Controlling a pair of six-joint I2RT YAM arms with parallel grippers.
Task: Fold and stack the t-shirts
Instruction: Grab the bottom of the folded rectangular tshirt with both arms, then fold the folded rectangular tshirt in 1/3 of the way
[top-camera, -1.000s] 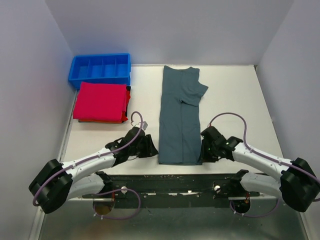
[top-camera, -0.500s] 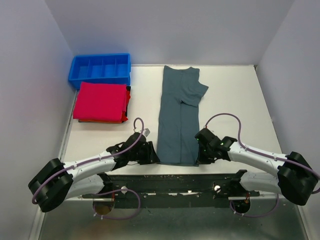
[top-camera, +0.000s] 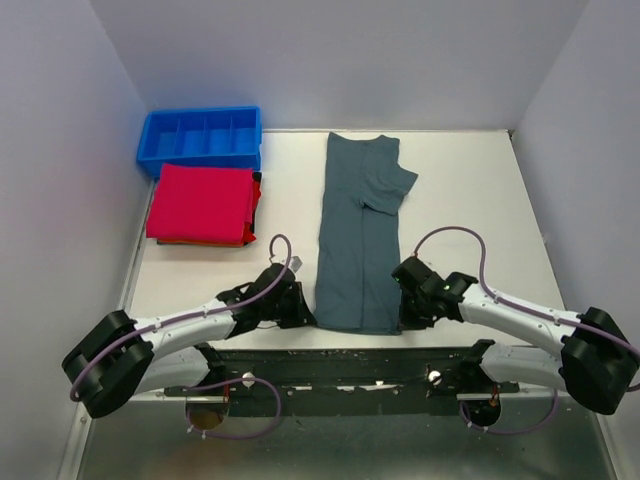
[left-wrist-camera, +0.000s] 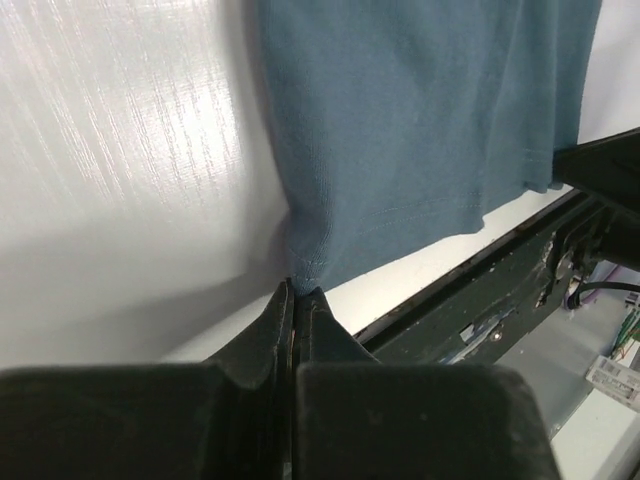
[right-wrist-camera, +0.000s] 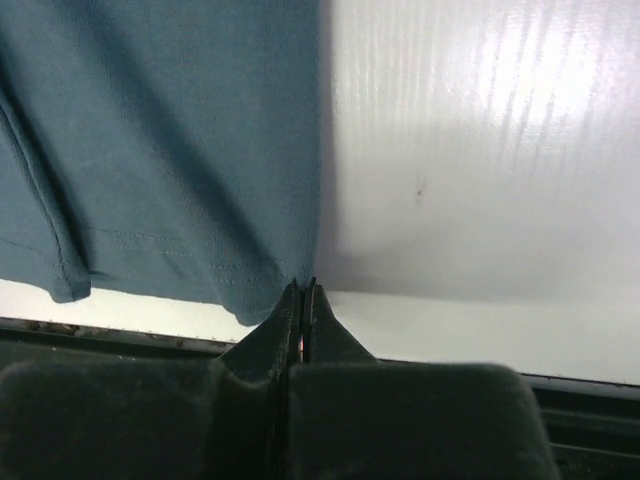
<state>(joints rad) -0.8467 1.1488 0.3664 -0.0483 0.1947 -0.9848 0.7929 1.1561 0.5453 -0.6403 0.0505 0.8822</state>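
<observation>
**Inspector A:** Where is the grey-blue t-shirt (top-camera: 360, 240)?

**Inspector B:** It lies flat on the counter (top-camera: 470, 200), folded into a long strip that runs from the near edge toward the far side. One sleeve pokes out to the right. The red t-shirt (top-camera: 202, 203) sits folded at the far left, just in front of the blue tray (top-camera: 200, 112).

**Inspector A:** And the end effectors?

**Inspector B:** The left end effector (left-wrist-camera: 297, 292) is clenched on the strip's near left hem corner. The right end effector (right-wrist-camera: 303, 285) is clenched on the near right corner. Both sit low at the counter.
</observation>
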